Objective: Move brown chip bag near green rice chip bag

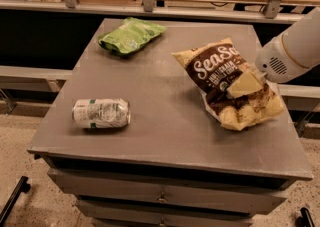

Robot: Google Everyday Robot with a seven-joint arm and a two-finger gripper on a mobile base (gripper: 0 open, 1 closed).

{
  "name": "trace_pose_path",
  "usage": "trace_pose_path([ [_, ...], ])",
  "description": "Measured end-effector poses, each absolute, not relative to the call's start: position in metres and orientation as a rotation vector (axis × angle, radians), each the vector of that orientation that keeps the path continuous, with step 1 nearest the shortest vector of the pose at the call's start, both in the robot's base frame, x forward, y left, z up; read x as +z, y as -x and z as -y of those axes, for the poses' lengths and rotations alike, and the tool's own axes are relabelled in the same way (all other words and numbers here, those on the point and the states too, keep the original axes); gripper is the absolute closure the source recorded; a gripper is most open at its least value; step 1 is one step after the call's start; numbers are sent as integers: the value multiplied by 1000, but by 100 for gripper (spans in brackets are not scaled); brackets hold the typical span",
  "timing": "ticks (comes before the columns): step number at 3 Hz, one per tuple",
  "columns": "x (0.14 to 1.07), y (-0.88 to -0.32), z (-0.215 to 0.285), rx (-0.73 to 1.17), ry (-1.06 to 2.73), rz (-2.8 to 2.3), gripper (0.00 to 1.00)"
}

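The brown chip bag [220, 73], dark brown with tan edges and white "SeaSalt" lettering, sits tilted at the right side of the grey table [165, 121]. My gripper [245, 85] reaches in from the right on a white arm [292, 51]. Its beige fingers [244, 83] press on the middle of the bag and pinch it. The green rice chip bag [131, 35] lies at the far left of the table, well apart from the brown bag.
A silver-and-green drink can [101, 113] lies on its side at the front left of the table. Drawers [160, 198] sit under the table top. A railing and counter [200, 1] run behind the table's far edge.
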State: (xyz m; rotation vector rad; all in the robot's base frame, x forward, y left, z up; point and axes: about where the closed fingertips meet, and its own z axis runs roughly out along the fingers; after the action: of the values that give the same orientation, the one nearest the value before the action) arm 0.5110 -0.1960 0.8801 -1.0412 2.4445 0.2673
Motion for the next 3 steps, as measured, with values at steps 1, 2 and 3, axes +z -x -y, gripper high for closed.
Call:
trace_pose_path([
  [1,880,-511,195,267,1044,-2444,100],
  [2,884,-512,187,265,1075,-2428,100],
  [3,899,-516,170,298,1121,-2361,100],
])
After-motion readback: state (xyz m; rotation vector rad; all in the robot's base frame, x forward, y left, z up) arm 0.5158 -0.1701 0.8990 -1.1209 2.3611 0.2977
